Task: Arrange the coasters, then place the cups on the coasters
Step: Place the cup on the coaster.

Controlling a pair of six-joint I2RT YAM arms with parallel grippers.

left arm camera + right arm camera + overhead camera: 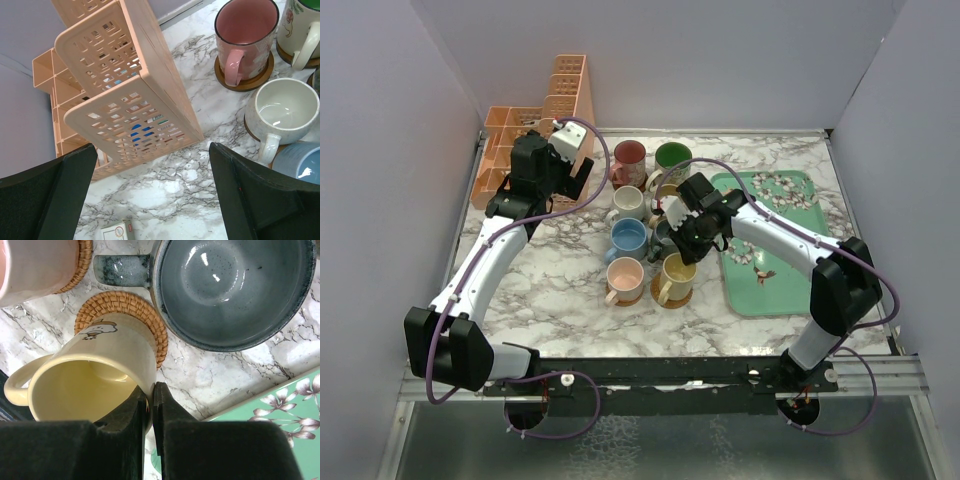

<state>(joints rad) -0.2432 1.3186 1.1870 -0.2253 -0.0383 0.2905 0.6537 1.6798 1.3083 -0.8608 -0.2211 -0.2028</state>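
Observation:
Several cups stand in two rows at mid-table, each on a round coaster. My right gripper (676, 248) (151, 390) is shut on the rim of the yellow cup (678, 270) (85, 385), one finger inside and one outside. That cup rests on a woven coaster (150, 315). The grey cup (230, 290) is just beyond it and the pink cup (624, 277) (35, 265) beside it. My left gripper (527, 170) (152, 190) hangs open over the peach organiser, holding nothing. The red cup (245, 30), cream cup (285, 110), blue cup (300, 162) and green cup (672, 157) lie to its right.
A peach lattice organiser (545, 125) (125, 90) lies at the back left, right under my left gripper. A mint-green floral tray (770, 240) (280, 415) sits right of the cups. A small white box (116, 232) lies on the marble. Walls enclose three sides.

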